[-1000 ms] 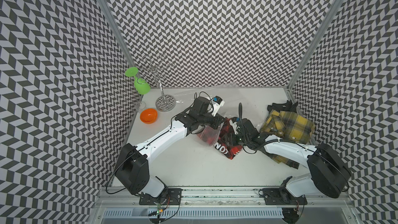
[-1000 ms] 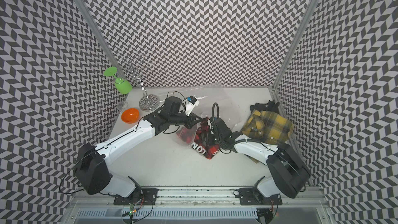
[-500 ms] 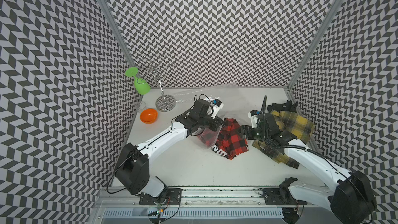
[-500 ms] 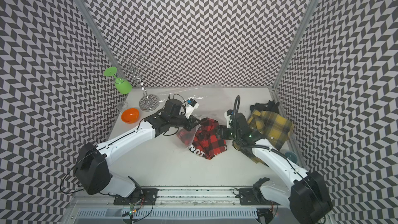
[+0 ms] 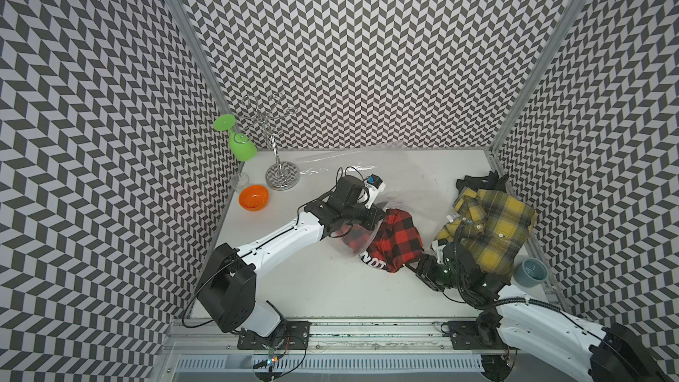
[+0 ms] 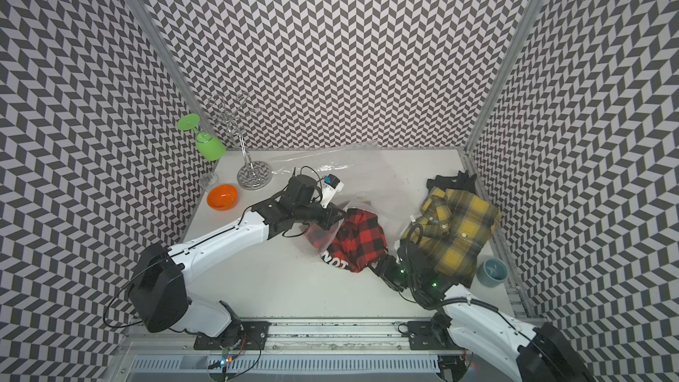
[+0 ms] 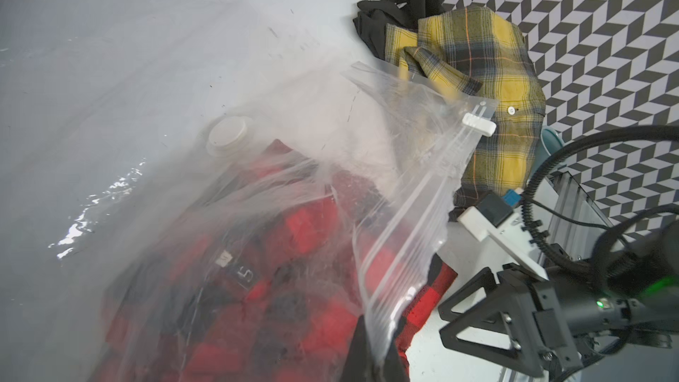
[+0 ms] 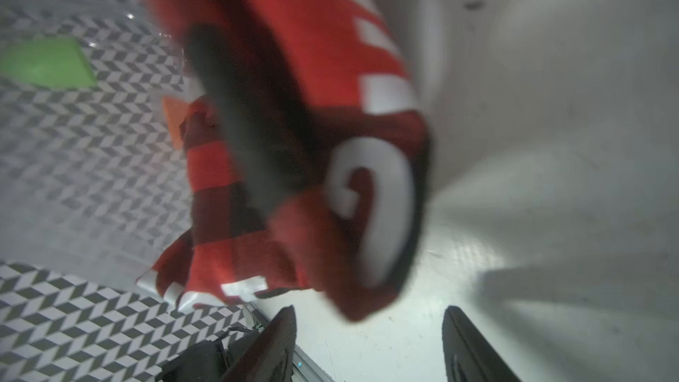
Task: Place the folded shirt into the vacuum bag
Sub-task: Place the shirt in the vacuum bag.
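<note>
The bag (image 7: 415, 134) lies on the surface (image 5: 312, 288), its mouth pinched up by the closed left end effector (image 5: 365, 220). The shirt (image 5: 398, 240) is partly inside, one end poking out. The right end effector (image 5: 417, 267), jaws apart and empty, sits beside that end, so a final push looks left.

The folded red-and-black plaid shirt (image 5: 397, 237) lay mid-table, its far-left part inside the crinkly transparent vacuum bag (image 7: 397, 115), near-right end protruding.

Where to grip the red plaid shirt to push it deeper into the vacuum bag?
Probably the lettered end of the red plaid shirt, which sticks out of the vacuum bag. Approach with the right claw from the robot's right, low, pushing toward the mouth the left claw holds.
</note>
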`<control>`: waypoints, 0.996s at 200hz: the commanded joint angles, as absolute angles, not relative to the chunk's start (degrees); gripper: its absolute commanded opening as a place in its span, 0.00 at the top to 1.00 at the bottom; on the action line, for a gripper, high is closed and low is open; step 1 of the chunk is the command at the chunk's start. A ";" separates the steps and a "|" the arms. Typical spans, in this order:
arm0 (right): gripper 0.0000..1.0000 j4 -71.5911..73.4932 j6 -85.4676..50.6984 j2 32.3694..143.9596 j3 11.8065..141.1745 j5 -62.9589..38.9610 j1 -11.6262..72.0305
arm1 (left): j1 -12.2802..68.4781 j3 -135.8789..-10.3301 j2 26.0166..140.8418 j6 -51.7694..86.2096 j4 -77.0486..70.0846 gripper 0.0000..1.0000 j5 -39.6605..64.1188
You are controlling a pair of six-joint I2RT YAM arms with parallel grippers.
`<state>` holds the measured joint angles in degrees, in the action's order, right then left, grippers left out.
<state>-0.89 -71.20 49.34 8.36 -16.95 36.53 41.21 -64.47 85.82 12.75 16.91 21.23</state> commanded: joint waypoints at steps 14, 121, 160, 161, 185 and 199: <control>0.39 16.45 -80.71 51.66 7.22 -12.38 37.88 | 42.69 -65.09 86.20 12.30 15.65 1.00 21.91; 0.45 22.90 -62.69 65.04 19.16 -4.94 36.90 | 43.86 -65.20 86.92 11.65 15.54 1.00 21.95; 0.31 17.91 -60.22 64.82 16.95 -8.81 36.87 | 43.94 -66.01 87.74 11.86 15.32 1.00 21.70; 0.31 17.74 -60.21 64.58 16.91 -8.80 36.89 | 43.90 -66.01 87.73 11.86 15.31 1.00 21.71; 0.23 11.80 -58.42 58.55 16.57 -7.79 36.91 | 43.92 -66.36 88.38 12.13 15.08 1.00 22.10; 0.18 11.67 -57.80 57.36 15.19 -7.48 36.92 | 43.87 -66.46 88.58 12.29 15.02 1.00 22.06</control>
<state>13.10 -60.45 60.69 16.29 -7.60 36.95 43.53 -64.51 87.79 12.53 16.69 21.32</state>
